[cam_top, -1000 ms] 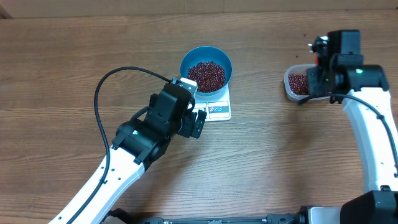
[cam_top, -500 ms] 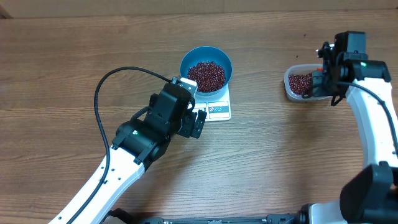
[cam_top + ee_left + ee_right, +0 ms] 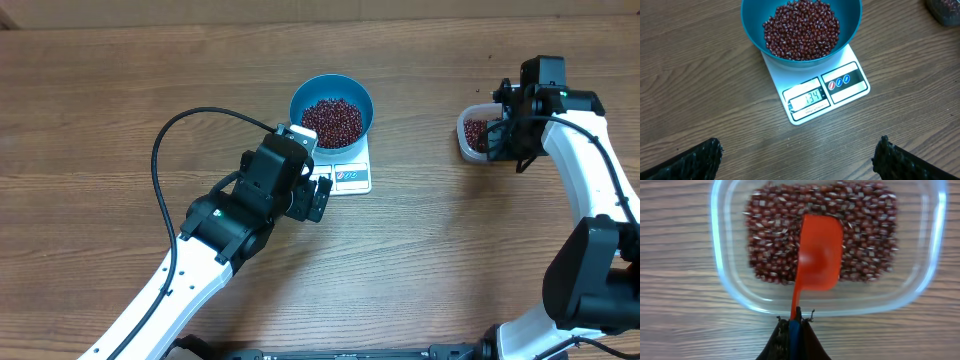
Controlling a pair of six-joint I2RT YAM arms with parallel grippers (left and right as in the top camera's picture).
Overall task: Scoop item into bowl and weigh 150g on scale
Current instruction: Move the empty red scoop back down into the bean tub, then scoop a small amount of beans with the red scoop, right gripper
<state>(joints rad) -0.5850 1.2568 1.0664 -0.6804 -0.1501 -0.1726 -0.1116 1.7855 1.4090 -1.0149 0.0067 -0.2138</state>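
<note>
1. The blue bowl (image 3: 331,86) sits on the white scale (image 3: 351,178), near the middle of the wooden counter (image 3: 120,110).
2. Dark red beans (image 3: 801,30) lie heaped in the bowl, well below its rim.
3. The scale's display (image 3: 809,97) reads 134. Beside it is a label with round marks.
4. The left fingers (image 3: 318,198) are spread wide and grip nothing. They hang over the counter just in front of the scale, touching neither scale nor bowl.
5. In the left wrist view, the two dark fingertips show only at the bottom corners, with bare counter between them.
6. A clear tub (image 3: 927,270) stands well apart at the right of the counter, with more beans across its floor.
7. The right fingers (image 3: 792,335) are clamped tight on the thin handle of an orange-red scoop (image 3: 819,252).
8. The scoop reaches over the tub's near wall. Its cup is tipped on its side over the beans and looks empty. I cannot tell whether it touches them.
</note>
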